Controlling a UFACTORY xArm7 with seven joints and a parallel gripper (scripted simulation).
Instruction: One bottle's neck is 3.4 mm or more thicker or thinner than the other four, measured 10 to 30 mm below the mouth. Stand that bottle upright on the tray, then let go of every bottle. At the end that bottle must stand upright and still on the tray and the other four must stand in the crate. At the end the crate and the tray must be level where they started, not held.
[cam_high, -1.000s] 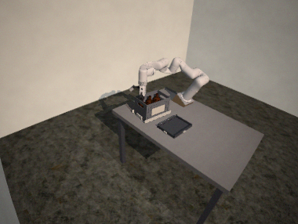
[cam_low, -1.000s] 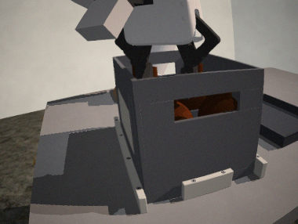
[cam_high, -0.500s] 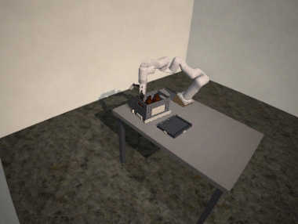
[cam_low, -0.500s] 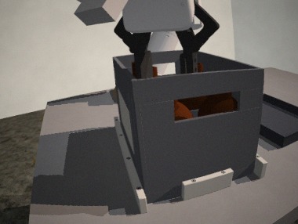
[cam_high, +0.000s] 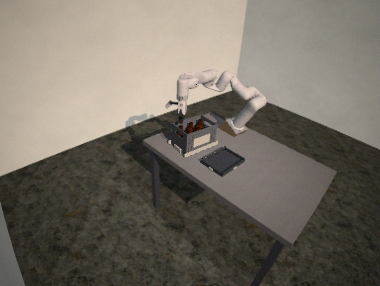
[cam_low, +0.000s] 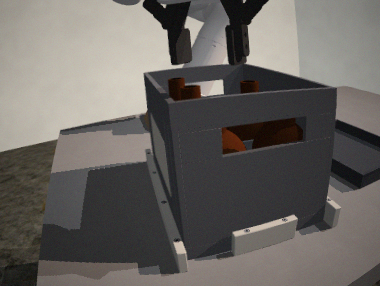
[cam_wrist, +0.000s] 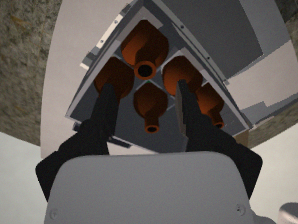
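My gripper (cam_high: 181, 120) (cam_low: 209, 54) (cam_wrist: 145, 92) is open and empty, its fingertips above the rim of the grey crate (cam_high: 187, 143) (cam_low: 250, 185) (cam_wrist: 89, 113). Brown bottles stand in the crate. In the wrist view one bottle (cam_wrist: 145, 47) is farthest up, its mouth just beyond the fingertips; another bottle (cam_wrist: 151, 102) shows between the fingers. A left bottle (cam_wrist: 116, 75) and a right bottle (cam_wrist: 181, 71) are partly hidden by the fingers, and another bottle (cam_wrist: 209, 102) is at far right. The dark tray (cam_high: 222, 161) (cam_low: 359, 150) lies beside the crate and bears no bottle.
Pale blocks (cam_high: 200, 150) (cam_low: 265, 235) sit on the table (cam_high: 280, 185) around the crate's base. The crate's walls rise around the bottles, with necks showing near its rim. The arm's base is behind the crate.
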